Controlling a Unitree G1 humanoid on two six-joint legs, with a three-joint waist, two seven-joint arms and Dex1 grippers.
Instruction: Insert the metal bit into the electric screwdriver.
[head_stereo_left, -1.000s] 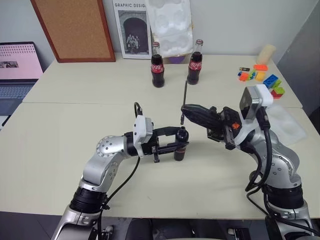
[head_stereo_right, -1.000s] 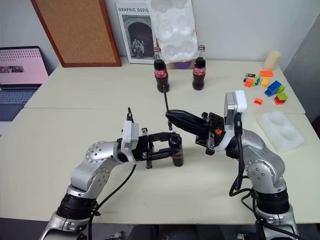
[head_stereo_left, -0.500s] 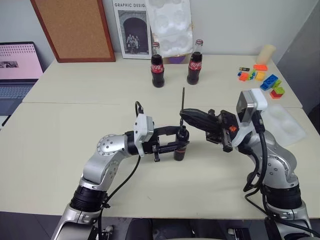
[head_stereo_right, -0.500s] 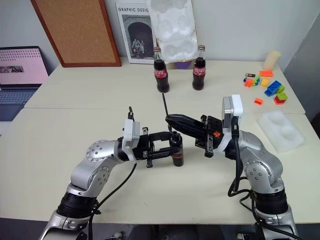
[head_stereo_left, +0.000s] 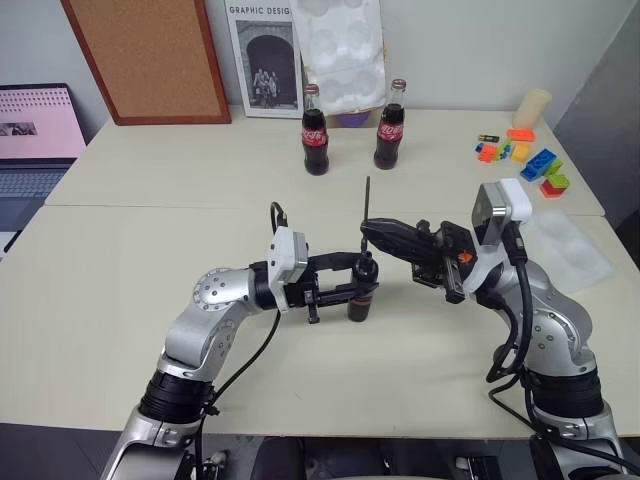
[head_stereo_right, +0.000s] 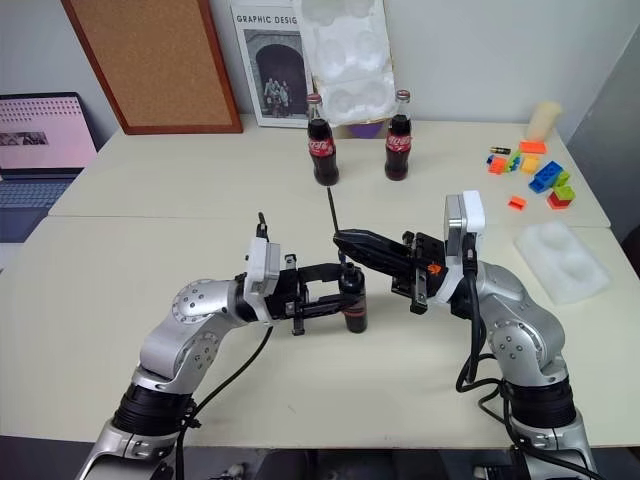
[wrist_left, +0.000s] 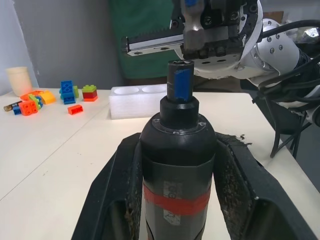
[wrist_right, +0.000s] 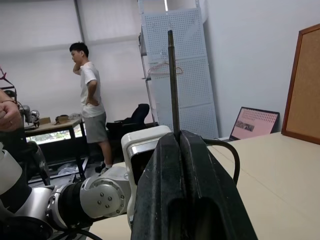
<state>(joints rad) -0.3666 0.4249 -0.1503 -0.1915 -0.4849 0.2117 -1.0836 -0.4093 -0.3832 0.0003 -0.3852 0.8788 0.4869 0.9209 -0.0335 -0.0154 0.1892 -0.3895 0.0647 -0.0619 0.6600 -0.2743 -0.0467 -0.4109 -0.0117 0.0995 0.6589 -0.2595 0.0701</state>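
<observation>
Pale table (head_stereo_left: 120, 290) w/ two cola bottles (head_stereo_left: 315, 130) standing at 12 o'clock, toy bricks (head_stereo_left: 520, 155) at 2, laptop (head_stereo_left: 30, 140) at 10. Left gripper (head_stereo_left: 362, 290) is reaching in from 9 o'clock, fingers clenched on the electric screwdriver (head_stereo_left: 361, 292), which is standing upright at table centre, blue tip up. Right gripper (head_stereo_left: 368, 232) is coming from 3 o'clock, fingers pinching the metal bit (head_stereo_left: 367, 205) upright, its lower end sitting just above the screwdriver's tip. A person (wrist_right: 92, 112) is standing in the room behind.
</observation>
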